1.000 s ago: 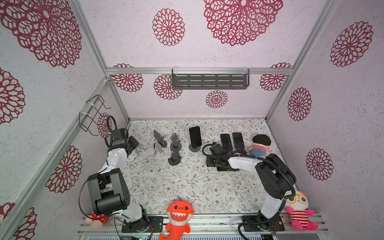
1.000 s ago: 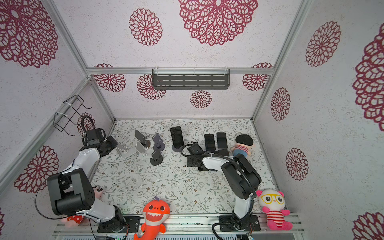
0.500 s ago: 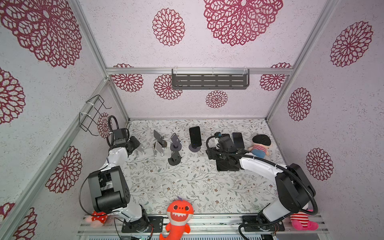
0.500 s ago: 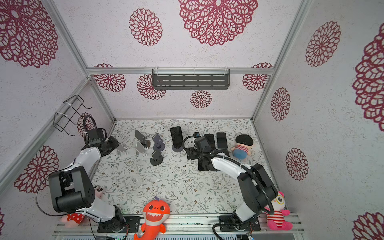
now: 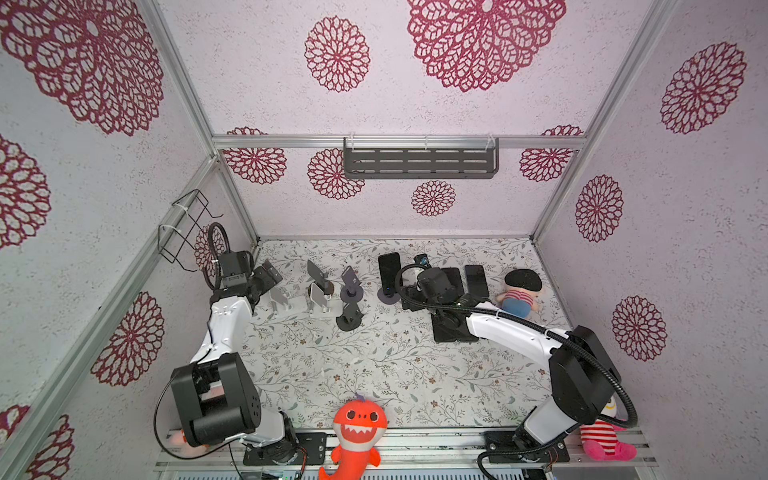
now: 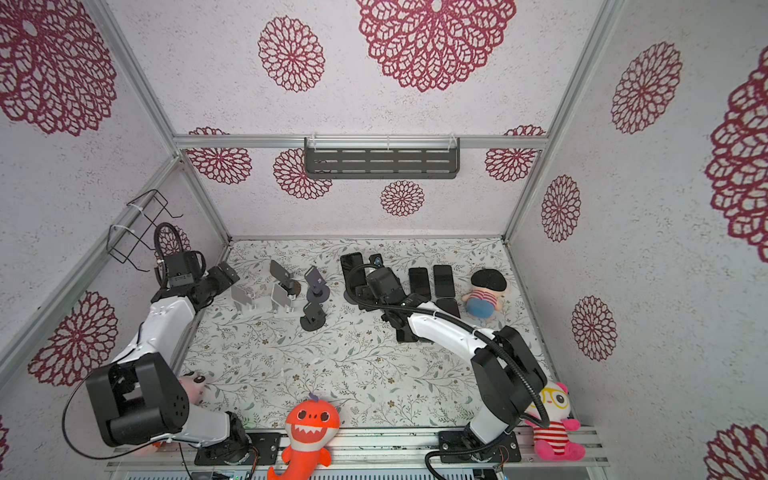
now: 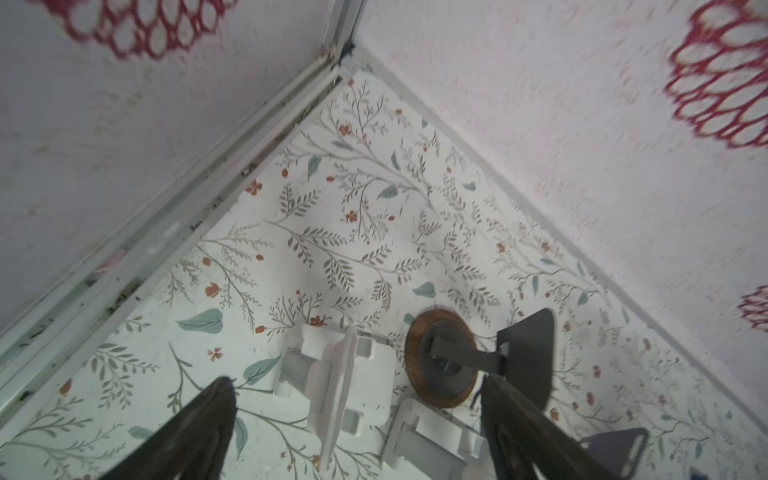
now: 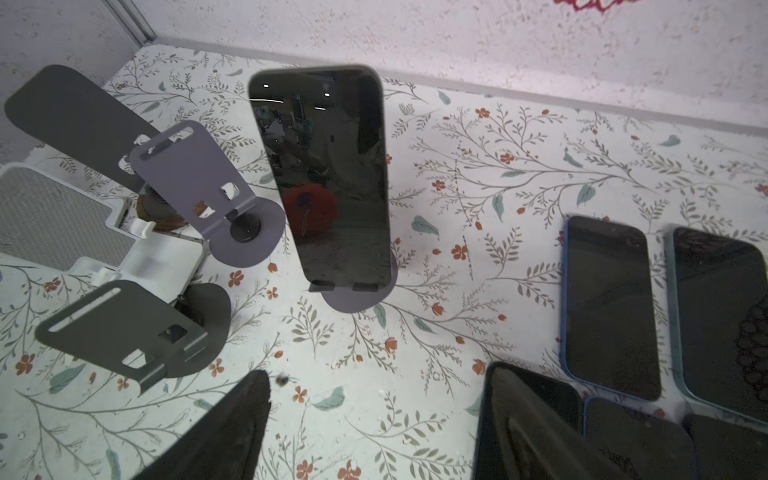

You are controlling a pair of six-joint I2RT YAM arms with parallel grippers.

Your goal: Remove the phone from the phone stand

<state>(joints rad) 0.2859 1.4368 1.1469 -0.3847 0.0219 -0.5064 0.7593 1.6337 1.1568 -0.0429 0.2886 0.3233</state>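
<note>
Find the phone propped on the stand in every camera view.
Top view: phone upright at the back of the table, near the middle.
Top view: phone in the same place.
Left wrist: not in it.
Right wrist: phone mid-picture, screen facing the camera.
Landmark: the empty purple stand beside it.

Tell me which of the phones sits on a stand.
The upright black phone propped on the round-based stand, ahead of the right gripper. The other phones lie flat on the table.

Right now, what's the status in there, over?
Left gripper open, empty. Right gripper open, facing the phone. Phone propped on its stand, untouched. Nothing between them.
</note>
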